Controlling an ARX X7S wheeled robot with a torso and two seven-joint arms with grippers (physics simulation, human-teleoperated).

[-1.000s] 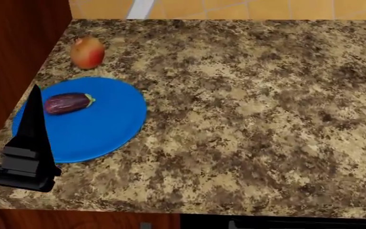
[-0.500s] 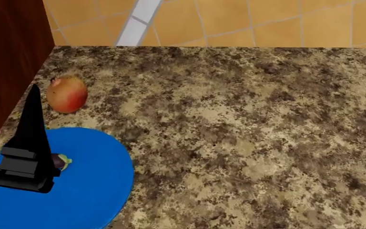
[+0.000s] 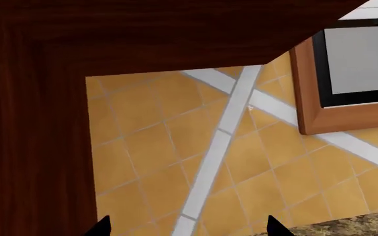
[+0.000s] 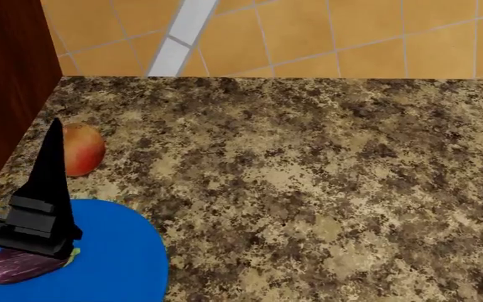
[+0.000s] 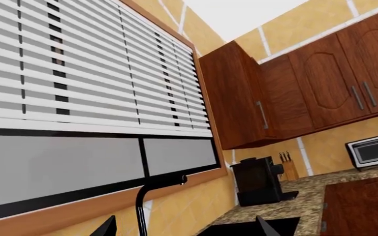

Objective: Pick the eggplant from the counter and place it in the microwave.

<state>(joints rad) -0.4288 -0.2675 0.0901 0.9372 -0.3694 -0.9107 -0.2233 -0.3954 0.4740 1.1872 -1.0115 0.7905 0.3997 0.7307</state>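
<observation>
Counter (image 4: 309,189): one eggplant (image 4: 15,265), one plate (image 4: 116,264).

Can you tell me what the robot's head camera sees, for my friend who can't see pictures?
A purple eggplant lies on a blue plate at the near left of a speckled brown counter, partly behind the robot's black left gripper. A red-yellow fruit sits farther back beside a wooden wall.

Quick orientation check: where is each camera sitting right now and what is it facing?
Head view: on the head, facing down at the counter, blue plate, eggplant, red-yellow fruit; left end effector shows.
Left wrist view: faces tiled wall, dark cabinet; only fingertips show.
Right wrist view: faces window blinds, faucet, microwave; fingertips only.
Shared: head and left wrist see the tiled wall.
</observation>
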